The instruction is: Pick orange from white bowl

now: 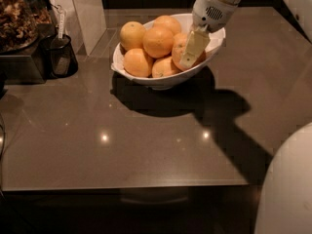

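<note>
The white bowl [146, 77] stands at the back of the dark counter and holds several oranges. My gripper [187, 57] reaches down into the bowl's right side from the white arm above. One pale finger [194, 48] lies against the front of the orange [178, 47] at the right of the pile. The other finger is hidden behind that orange. The gripper looks shut on this orange, which still rests among the others. A bright orange [158, 41] sits at the middle of the pile.
A black cup with a utensil [59, 57] stands at the left, next to a glass container of brown snacks [17, 18]. A white wall panel [85, 9] is behind the bowl at the left. The robot's white body [287, 189] fills the lower right corner.
</note>
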### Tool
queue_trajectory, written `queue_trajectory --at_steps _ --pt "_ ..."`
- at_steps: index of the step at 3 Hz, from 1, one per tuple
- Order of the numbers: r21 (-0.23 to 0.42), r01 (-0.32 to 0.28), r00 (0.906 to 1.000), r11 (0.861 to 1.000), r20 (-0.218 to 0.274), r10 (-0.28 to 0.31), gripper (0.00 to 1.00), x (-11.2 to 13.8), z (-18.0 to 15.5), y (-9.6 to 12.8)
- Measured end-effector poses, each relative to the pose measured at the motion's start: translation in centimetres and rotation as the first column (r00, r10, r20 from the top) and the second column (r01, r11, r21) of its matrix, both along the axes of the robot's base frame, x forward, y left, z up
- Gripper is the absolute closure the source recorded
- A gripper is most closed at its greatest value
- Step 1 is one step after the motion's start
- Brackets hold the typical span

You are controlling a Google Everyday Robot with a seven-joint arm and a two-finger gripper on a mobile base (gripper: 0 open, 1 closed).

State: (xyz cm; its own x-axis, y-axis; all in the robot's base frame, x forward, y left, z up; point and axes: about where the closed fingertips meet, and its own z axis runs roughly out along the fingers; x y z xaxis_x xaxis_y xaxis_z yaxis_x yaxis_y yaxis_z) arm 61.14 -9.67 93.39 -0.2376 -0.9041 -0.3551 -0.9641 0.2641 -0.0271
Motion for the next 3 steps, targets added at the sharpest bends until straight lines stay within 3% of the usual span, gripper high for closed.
queue_trajectory --at_steps 1,2,3 --pt "0.000 0.000 1.0000 1.000 0.001 0.000 1.00 0.0 0.0 0.0" --pt "0.066 -0.028 0.9957 0.997 0.091 0.022 1.00 -0.8 2.3 -0.6" --pt "0.164 -0.099 0.9770 0.981 0.203 0.064 1.00 -2.2 5.6 -1.2"
